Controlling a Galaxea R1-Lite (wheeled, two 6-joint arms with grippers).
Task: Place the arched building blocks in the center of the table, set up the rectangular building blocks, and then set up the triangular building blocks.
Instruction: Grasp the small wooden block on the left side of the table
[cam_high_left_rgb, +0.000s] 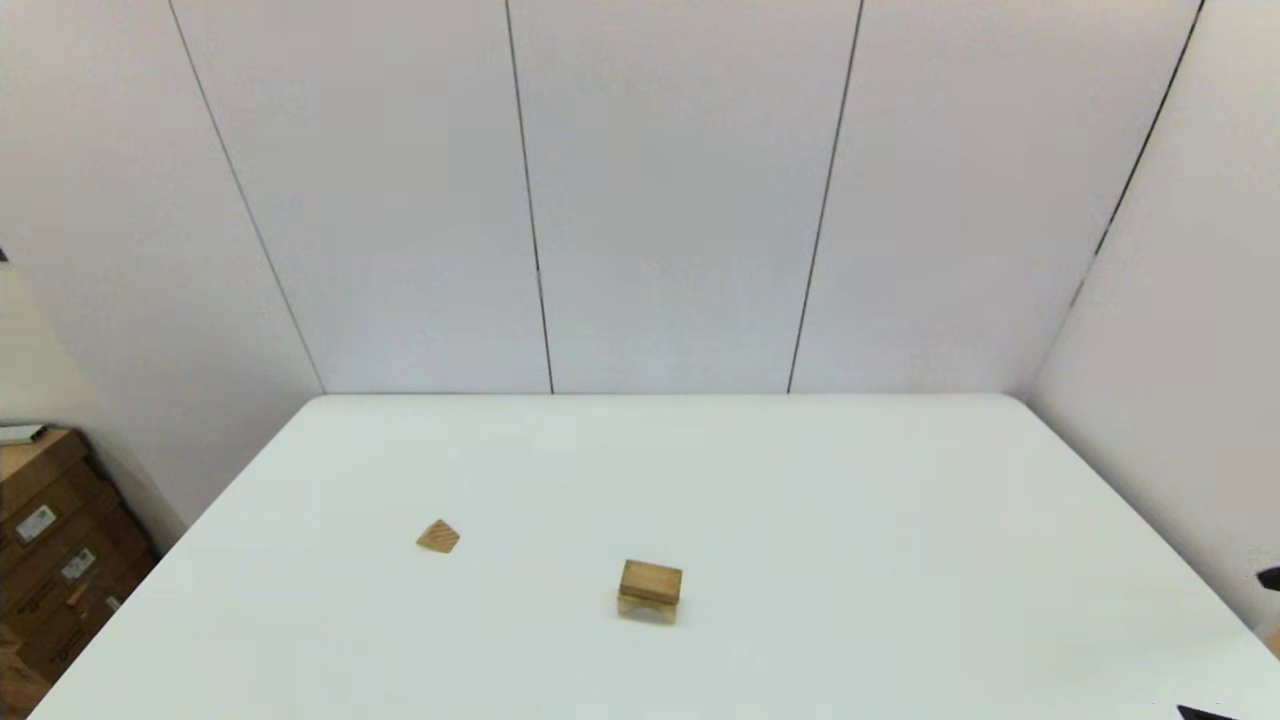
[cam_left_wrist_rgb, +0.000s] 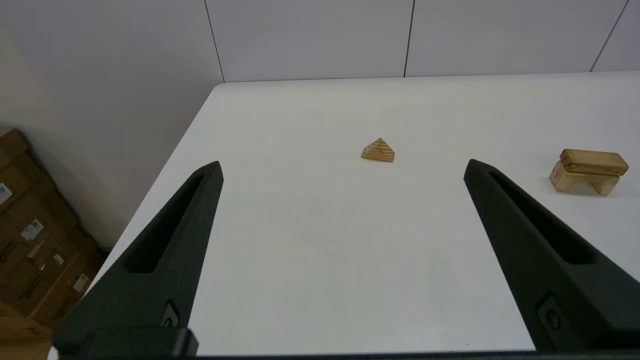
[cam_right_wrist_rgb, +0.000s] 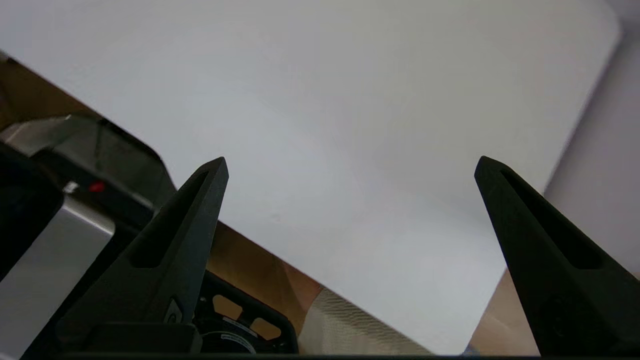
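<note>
Right tool (cam_high_left_rgb: 1268, 578) mostly cut off at head view's edge, cardboard boxes (cam_high_left_rgb: 50, 560) cropped at left edge

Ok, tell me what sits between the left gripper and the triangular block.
Nothing visible: the open left gripper faces the triangular block across bare table. The arch, with the rectangular block on top, stands apart.

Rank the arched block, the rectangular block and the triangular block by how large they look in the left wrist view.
1. Arched block and rectangular block, which lies flat on top of it: too alike to rank.
2. Triangular block: smallest, standing alone on the table.
</note>
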